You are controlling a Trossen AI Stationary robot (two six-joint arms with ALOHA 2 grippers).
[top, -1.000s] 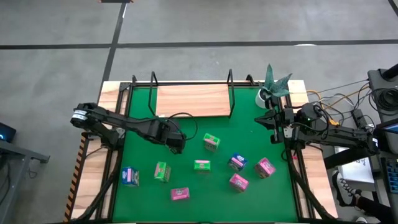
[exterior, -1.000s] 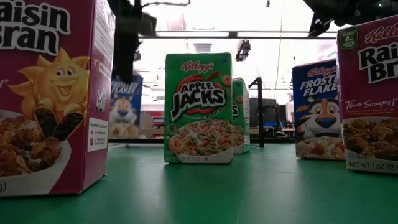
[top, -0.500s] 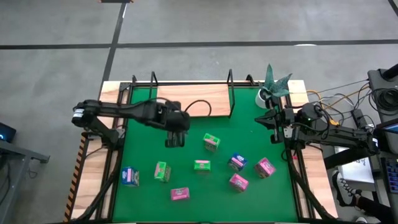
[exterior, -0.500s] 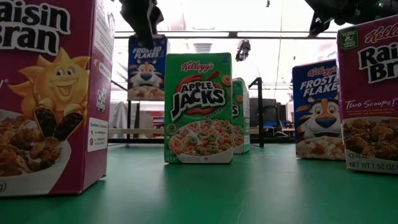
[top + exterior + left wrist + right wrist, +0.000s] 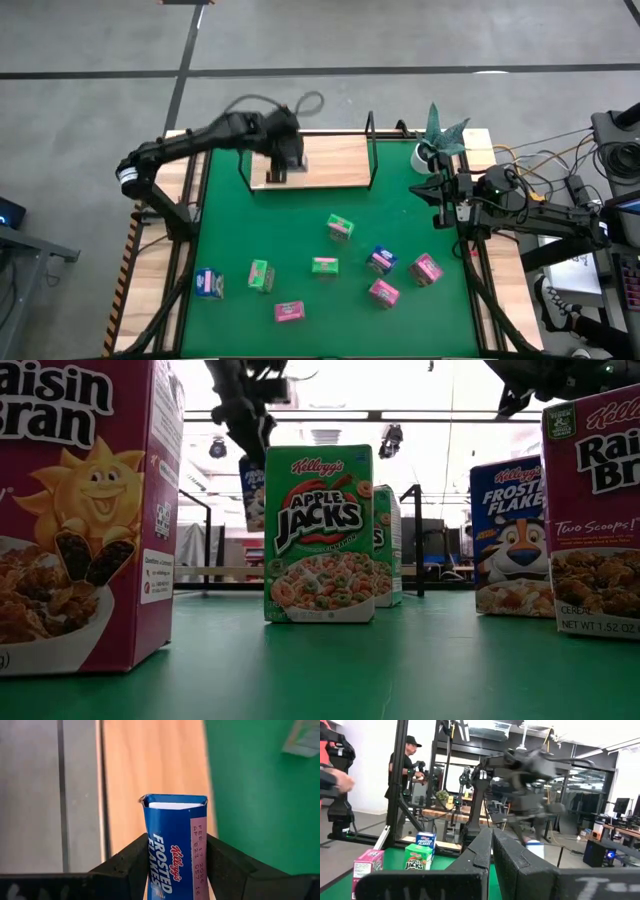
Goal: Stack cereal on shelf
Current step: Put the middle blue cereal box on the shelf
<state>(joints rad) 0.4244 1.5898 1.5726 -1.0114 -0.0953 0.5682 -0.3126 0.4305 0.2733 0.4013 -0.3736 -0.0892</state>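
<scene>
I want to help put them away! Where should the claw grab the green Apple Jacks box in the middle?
Near its top, coming straight down. The green Apple Jacks box stands upright on the green mat, tall and thin, so the claw could likely pinch its wide front and back. Another green box stands a little behind it.

Shelf (image 5: 330, 160) board lies bare right of the left tool (image 5: 276, 172); black uprights (image 5: 372, 150) fence its sides, boxes (image 5: 340, 229) dot the mat.

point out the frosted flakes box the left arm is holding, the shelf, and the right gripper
Frosted Flakes box (image 5: 175, 850): left wrist view, its blue printed face.
shelf (image 5: 335, 160): high view, bare wooden board.
right gripper (image 5: 432, 192): high view, between its fingertips.
</scene>
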